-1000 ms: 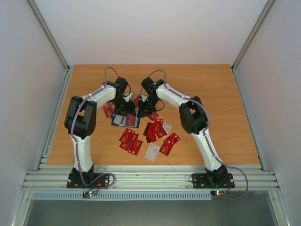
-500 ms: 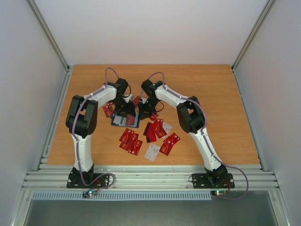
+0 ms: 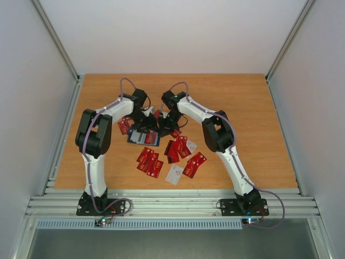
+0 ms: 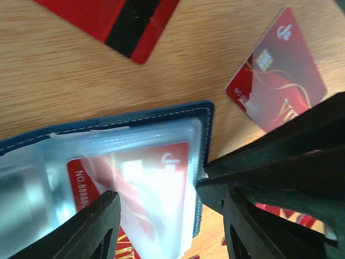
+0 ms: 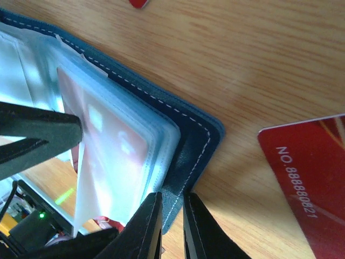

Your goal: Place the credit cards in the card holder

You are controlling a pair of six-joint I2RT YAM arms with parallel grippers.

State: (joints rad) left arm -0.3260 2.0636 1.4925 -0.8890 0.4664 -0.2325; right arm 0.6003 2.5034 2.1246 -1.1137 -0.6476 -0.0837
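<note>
You can read "NO. 8888…" on the red card (image 5: 307, 189) just beside the card holder (image 5: 190, 141); its sleeved card (image 4: 141, 181) shows "NO." too.

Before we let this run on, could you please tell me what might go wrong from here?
The right gripper pinches only the thin edge of the wallet; it may slip and the cover could shift.
The left gripper stands open over the clear sleeve holding a red card, so closing could crumple it.
The two grippers sit very close and might collide.
</note>
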